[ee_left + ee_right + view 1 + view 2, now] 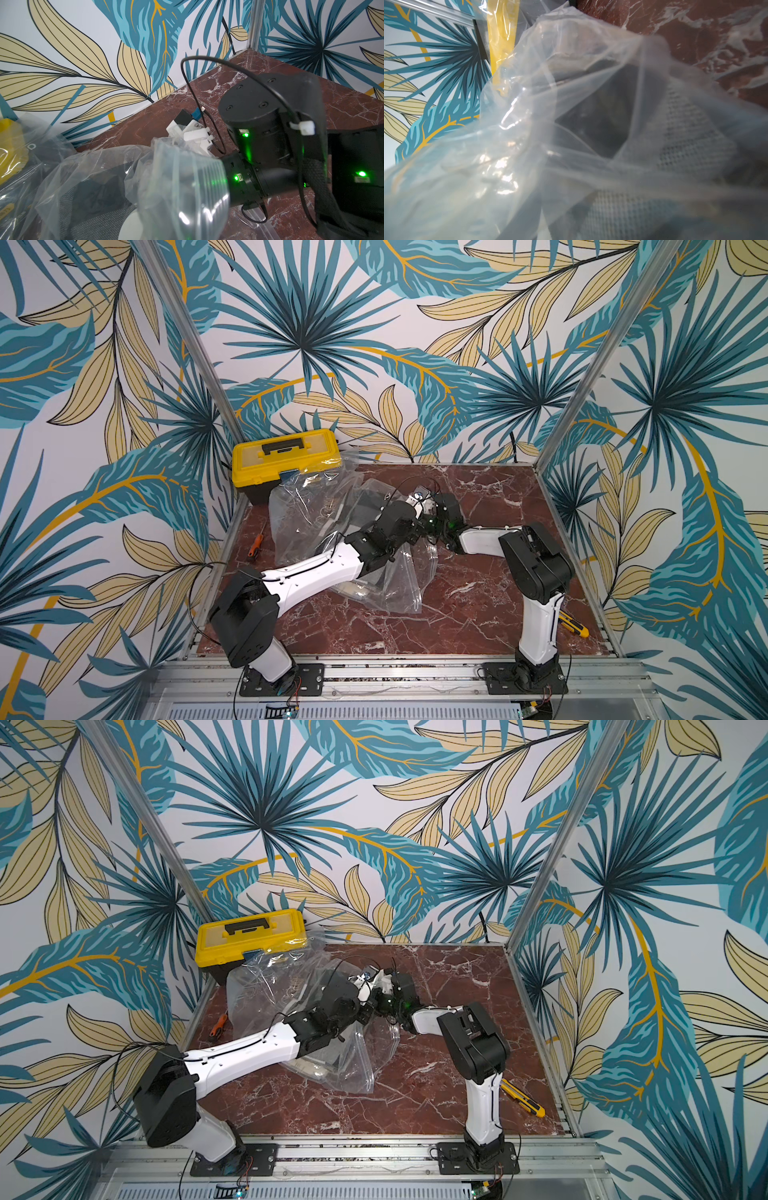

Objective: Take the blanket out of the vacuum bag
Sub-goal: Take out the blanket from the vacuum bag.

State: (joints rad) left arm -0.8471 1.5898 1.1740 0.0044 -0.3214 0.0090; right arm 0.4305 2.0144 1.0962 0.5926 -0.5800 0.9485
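Our left claw (417, 509), pressed together, seemingly pinches up the mouth of the large crinkly clear plastic vacuum bag (307, 514) so our right claw (648, 170), spread under the film, can reach the dark grey blanket (99, 187) inside, on the red marble counter (498, 593).

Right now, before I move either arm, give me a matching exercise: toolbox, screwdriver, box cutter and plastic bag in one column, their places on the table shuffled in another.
Things:
1. toolbox
2. screwdriver
3. box cutter
4. plastic bag

Places:
A. in the middle, under the left arm
B. far left corner
C. right edge, by the foot of the right arm
D. left edge, next to the plastic bag

Pairs: 1-B, 2-D, 3-C, 4-A
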